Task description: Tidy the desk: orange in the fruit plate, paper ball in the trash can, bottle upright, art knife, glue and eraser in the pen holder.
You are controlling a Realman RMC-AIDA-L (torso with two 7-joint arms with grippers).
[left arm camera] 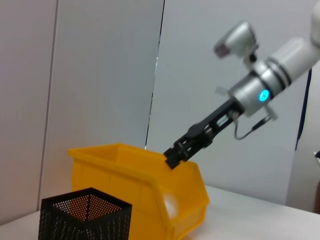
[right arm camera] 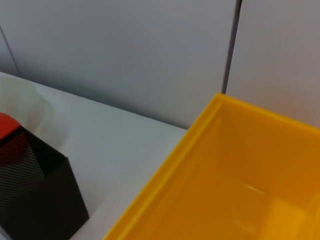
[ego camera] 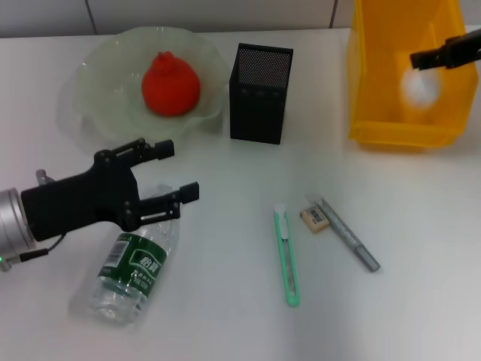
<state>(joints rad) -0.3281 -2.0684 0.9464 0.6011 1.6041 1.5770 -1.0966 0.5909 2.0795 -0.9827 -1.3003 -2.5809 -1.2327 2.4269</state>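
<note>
The orange [ego camera: 170,84] lies in the pale green fruit plate [ego camera: 94,101]. A white paper ball [ego camera: 419,89] is inside the yellow bin [ego camera: 398,134]. My right gripper [ego camera: 425,58] hovers above that bin, apart from the ball; it also shows in the left wrist view [left arm camera: 176,154]. The clear bottle with a green label [ego camera: 131,274] lies on its side at the front left. My left gripper [ego camera: 180,171] is open and empty just over the bottle's neck end. The green art knife [ego camera: 287,256], the eraser [ego camera: 314,218] and the grey glue stick [ego camera: 349,235] lie on the table.
The black mesh pen holder [ego camera: 259,113] stands between the plate and the bin, and shows in both wrist views [left arm camera: 85,220] [right arm camera: 35,195]. The bin also shows in both wrist views [left arm camera: 150,185] [right arm camera: 240,190]. A tiled wall is behind the table.
</note>
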